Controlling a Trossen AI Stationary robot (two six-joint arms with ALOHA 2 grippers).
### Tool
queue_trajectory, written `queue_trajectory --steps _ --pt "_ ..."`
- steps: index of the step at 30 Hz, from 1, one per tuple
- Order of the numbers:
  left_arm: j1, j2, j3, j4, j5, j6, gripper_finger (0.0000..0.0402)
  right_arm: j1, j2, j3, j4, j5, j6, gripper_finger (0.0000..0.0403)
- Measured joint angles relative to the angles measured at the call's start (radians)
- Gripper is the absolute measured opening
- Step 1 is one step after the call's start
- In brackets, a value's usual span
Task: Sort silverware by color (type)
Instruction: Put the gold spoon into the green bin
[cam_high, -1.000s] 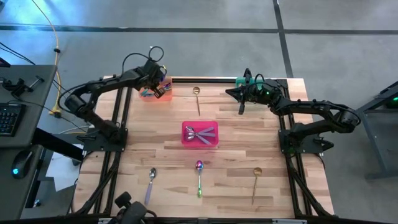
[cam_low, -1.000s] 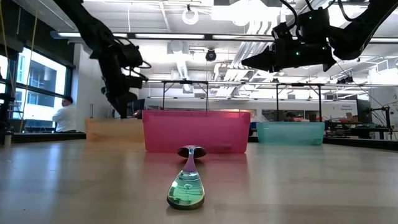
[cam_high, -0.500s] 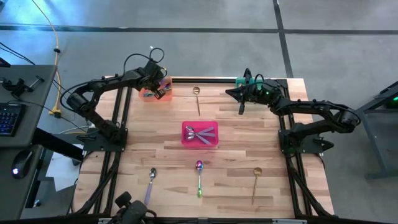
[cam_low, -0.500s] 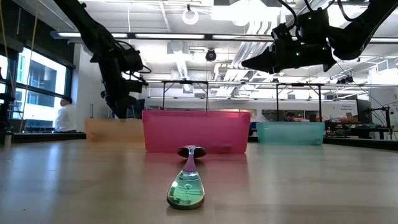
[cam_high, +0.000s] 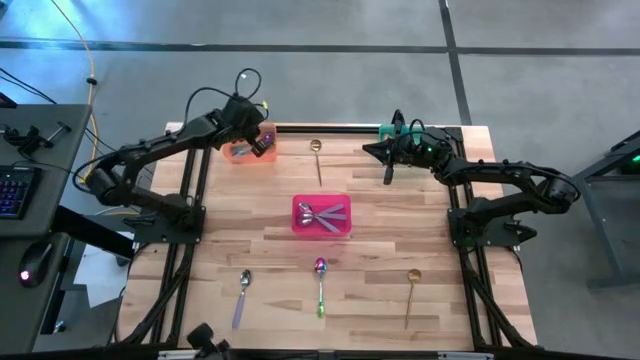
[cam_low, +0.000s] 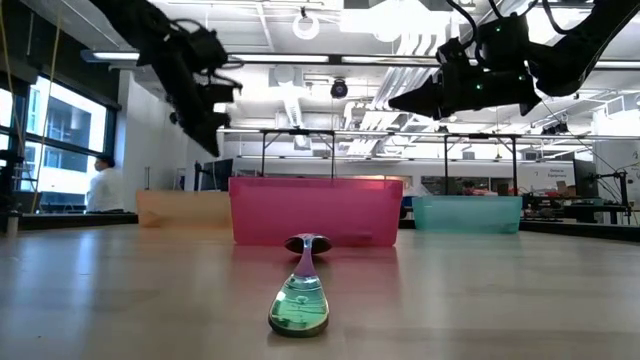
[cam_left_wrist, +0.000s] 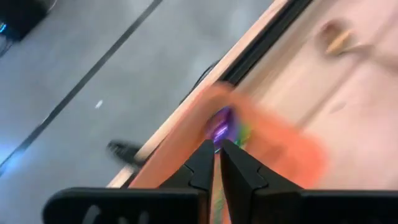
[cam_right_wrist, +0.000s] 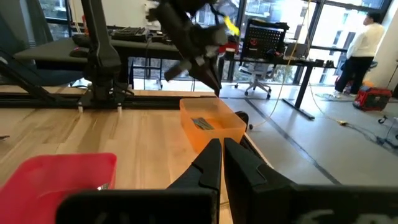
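With its fingers nearly together and nothing visibly held, the left gripper (cam_high: 258, 141) hangs over the orange bin (cam_high: 240, 152), whose rim it could clip when swinging away.

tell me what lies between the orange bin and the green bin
A gold spoon on the wood, seen in the high view between orange bin and green bin.
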Motion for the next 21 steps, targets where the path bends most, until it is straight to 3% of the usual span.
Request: queue_trajectory --steps 5,14,17,21 --pt "-0.128 -0.030 -0.004 0.070 0.039 -0.014 0.0002 0.000 0.000 0.000 -0.026 0.000 0.026 0.0000" --pt "-0.255 -0.030 -0.229 0.517 0.177 -0.083 0.0001 0.004 -0.004 0.000 -0.057 0.021 0.069 0.0000" --pt "-0.275 -0.030 -0.301 0.621 0.200 -0.106 0.0000 0.032 -0.004 0.008 -0.094 0.088 0.068 0.0000" --pt "-0.290 -0.030 -0.397 0.747 0.205 -0.141 0.0000 0.084 -0.004 0.084 -0.267 0.210 0.060 0.0000"
